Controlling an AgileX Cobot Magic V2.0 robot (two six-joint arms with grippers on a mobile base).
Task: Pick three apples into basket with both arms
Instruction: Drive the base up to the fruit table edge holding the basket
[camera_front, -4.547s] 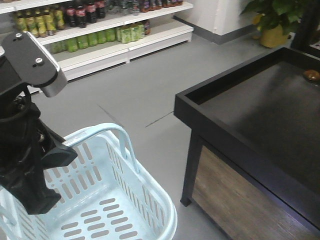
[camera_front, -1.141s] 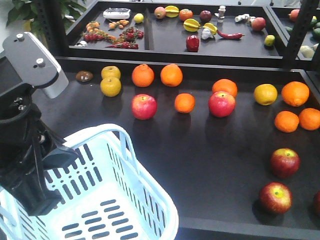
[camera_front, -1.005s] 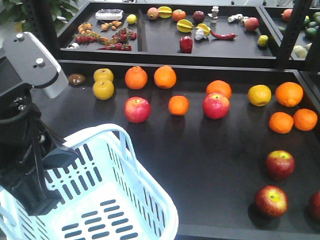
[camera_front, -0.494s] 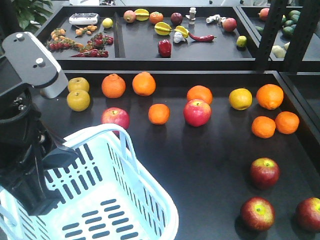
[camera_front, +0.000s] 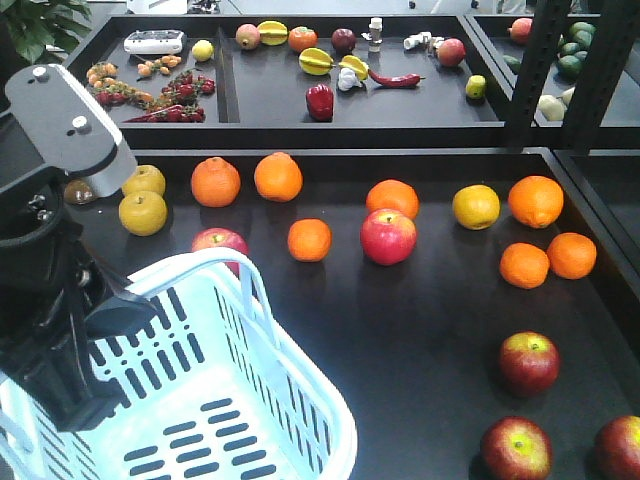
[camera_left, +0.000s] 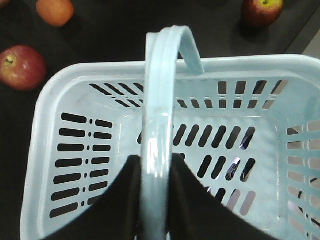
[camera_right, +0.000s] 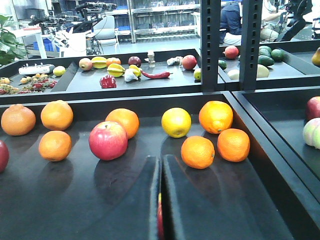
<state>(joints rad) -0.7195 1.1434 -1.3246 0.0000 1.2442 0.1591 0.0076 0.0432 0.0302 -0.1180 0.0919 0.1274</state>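
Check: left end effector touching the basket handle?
Touching. Left wrist view: the left end effector has a finger flush against each side of the handle, no gap.

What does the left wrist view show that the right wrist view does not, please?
Only the left wrist view shows the basket, empty, with the left gripper closed around its handle. Only the right wrist view shows the right gripper, jaws together, the yellow citrus and the rear tray of mixed produce. Both show red apples and oranges on the dark table.
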